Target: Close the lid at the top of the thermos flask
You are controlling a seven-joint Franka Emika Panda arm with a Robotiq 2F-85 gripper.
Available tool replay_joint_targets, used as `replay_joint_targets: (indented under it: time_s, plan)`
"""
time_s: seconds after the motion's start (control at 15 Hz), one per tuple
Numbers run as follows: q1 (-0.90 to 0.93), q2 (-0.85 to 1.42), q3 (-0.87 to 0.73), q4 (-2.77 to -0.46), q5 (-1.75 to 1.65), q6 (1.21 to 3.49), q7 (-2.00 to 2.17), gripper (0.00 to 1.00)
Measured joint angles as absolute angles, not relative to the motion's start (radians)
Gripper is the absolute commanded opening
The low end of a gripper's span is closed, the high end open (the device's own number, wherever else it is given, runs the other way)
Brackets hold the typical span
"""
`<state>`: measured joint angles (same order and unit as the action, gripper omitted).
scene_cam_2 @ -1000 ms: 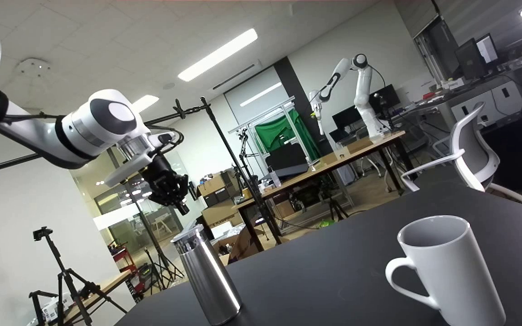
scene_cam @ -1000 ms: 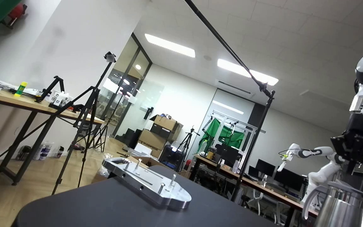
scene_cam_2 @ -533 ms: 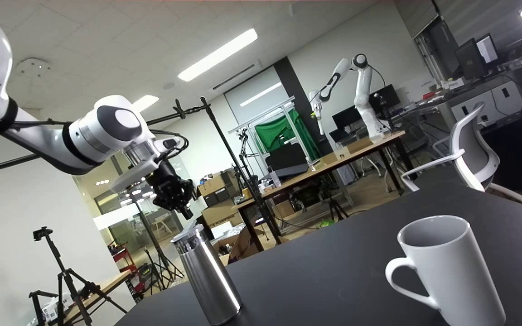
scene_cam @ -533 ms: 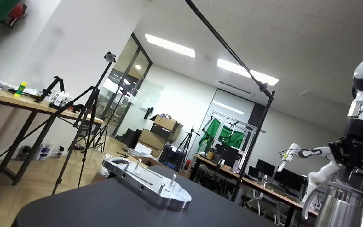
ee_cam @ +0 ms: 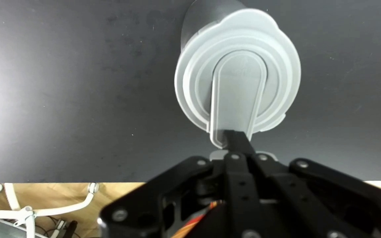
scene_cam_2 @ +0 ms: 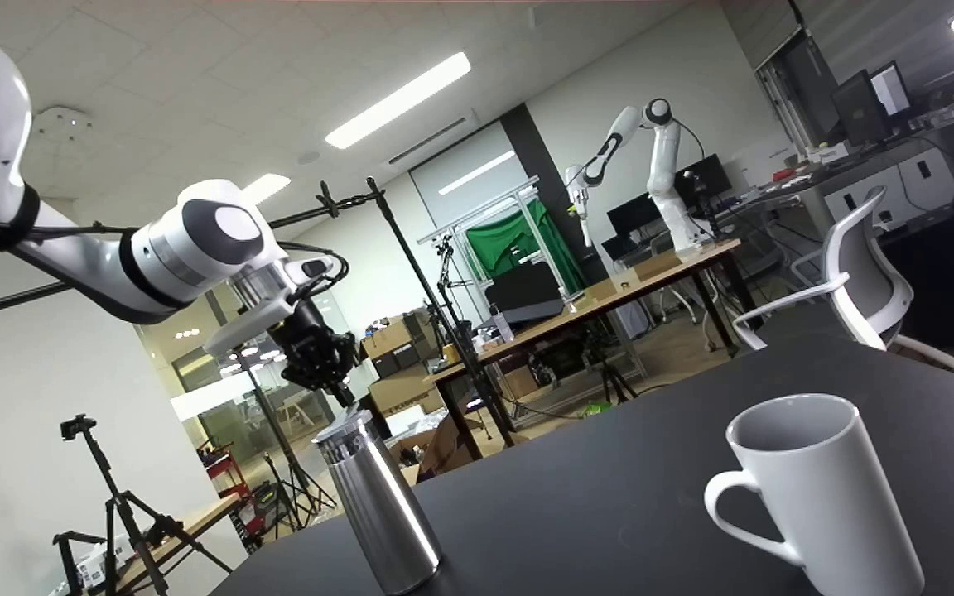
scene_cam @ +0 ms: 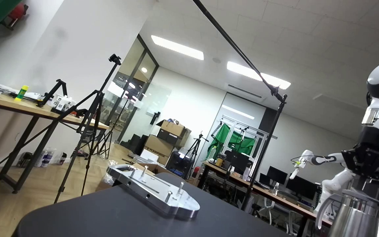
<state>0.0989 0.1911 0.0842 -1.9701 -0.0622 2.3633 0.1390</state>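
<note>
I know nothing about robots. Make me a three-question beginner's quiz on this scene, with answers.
1. Pick one: what is the gripper over in both exterior views? A) the chair B) the flask C) the metal plate
2. True or false: the white mug stands apart from the flask.
3. Fill the gap: in the wrist view, the round, pale piece by the gripper's tip is the flask's ____.
Key: 1 B; 2 true; 3 lid.

The robot has a smooth, shiny white arm (scene_cam_2: 88,266) with rounded parts. Two black straps (scene_cam_2: 18,220) go around it, and a thin black cable (scene_cam_2: 344,265) makes a loop. A dark cap (scene_cam_2: 200,227) has a white oval (scene_cam_2: 238,223) in it. Next come a silver metal ring (scene_cam_2: 262,283) and a flat white bar (scene_cam_2: 250,328). The chunky black gripper (scene_cam_2: 346,399) has narrow fingers (ee_cam: 240,144) and round grey screws (ee_cam: 302,164).
</note>
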Motion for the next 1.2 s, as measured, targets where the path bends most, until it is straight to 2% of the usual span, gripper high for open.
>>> replay_joint_targets:
  time_s: [0.67, 1.2]
  plan:
    - [0.09, 0.208, 0.08, -1.958, 0.006, 2.333, 0.117, 0.0]
    - [0.066, 0.242, 0.075, -1.893, 0.097, 2.2, 0.094, 0.0]
